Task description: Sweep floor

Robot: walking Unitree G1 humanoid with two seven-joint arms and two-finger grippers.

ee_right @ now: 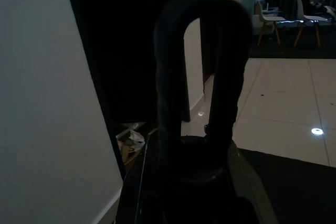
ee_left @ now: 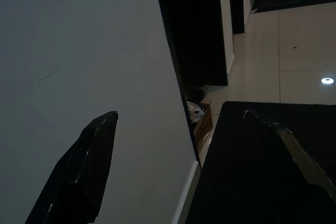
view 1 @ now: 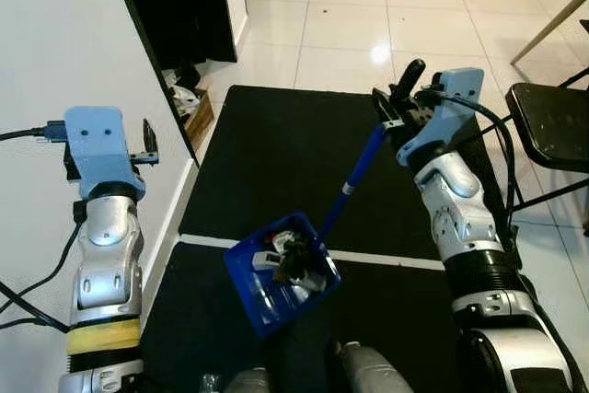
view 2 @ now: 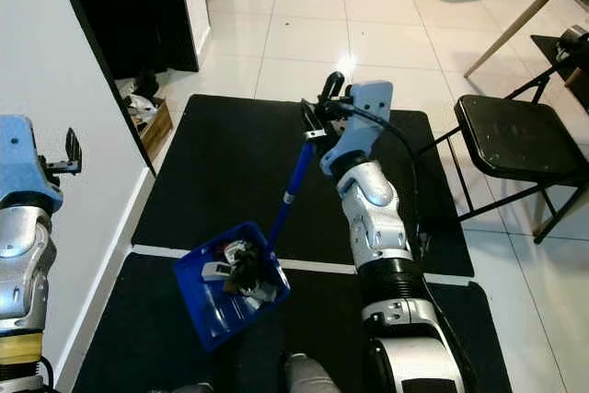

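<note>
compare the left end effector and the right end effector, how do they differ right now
The left end effector is open and holds nothing; the right end effector is shut on the dustpan handle. The left end effector hangs beside the white wall, while the right end effector is out over the black mat, carrying the blue dustpan with debris in it. Both have black fingers on a light blue wrist housing.

A blue dustpan (view 1: 281, 284) on a blue handle (view 1: 354, 181) holds black and white scraps. It hangs over a black mat (view 1: 276, 154) crossed by one white stripe (view 1: 386, 259). The floor (view 1: 340, 20) is glossy white tile. The arms are silver, with light-blue wrist housings and black fingers (view 1: 408, 77). The folding chair (view 2: 515, 140) is black.
</note>
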